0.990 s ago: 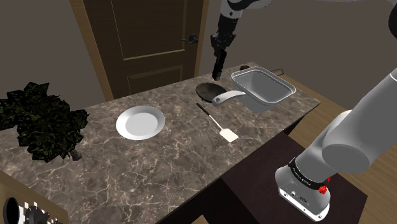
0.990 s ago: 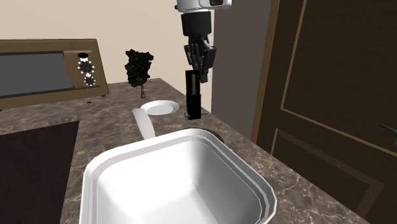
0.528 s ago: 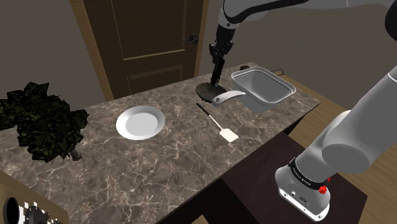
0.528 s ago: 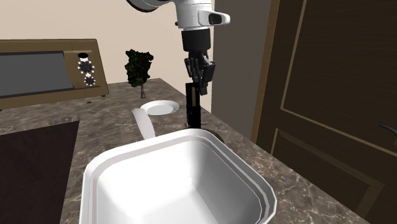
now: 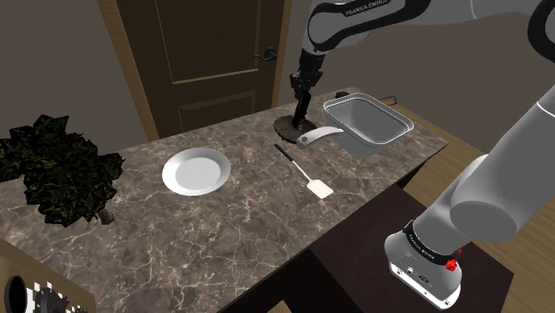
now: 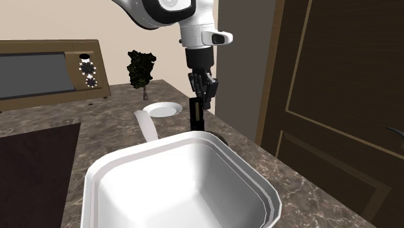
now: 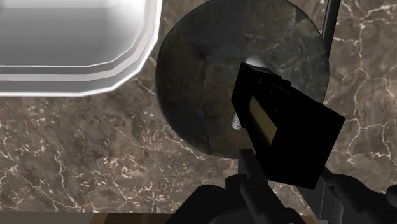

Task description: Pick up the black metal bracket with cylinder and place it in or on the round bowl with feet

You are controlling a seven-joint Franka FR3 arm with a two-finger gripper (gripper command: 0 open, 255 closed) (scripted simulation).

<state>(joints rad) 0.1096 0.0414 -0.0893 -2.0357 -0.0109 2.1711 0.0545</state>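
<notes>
Bracket (image 7: 286,124), stiff and probably heavy, hangs pinched by its top in my gripper (image 7: 291,183) over the bowl (image 7: 197,83), pan (image 5: 366,121) at three o'clock by the shoulder view.

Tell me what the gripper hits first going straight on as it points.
The gripper clasps the black bracket, so that leads: it would likely meet the dark round bowl right below; any gap between them is unclear.

We see a worktop (image 5: 222,231) of dark brown marble veined in white, a black bracket (image 7: 289,143) with an olive strip, a dark grey-brown round bowl (image 7: 197,76), a white plate (image 5: 196,171) and a dark brown door (image 5: 205,62).
</notes>
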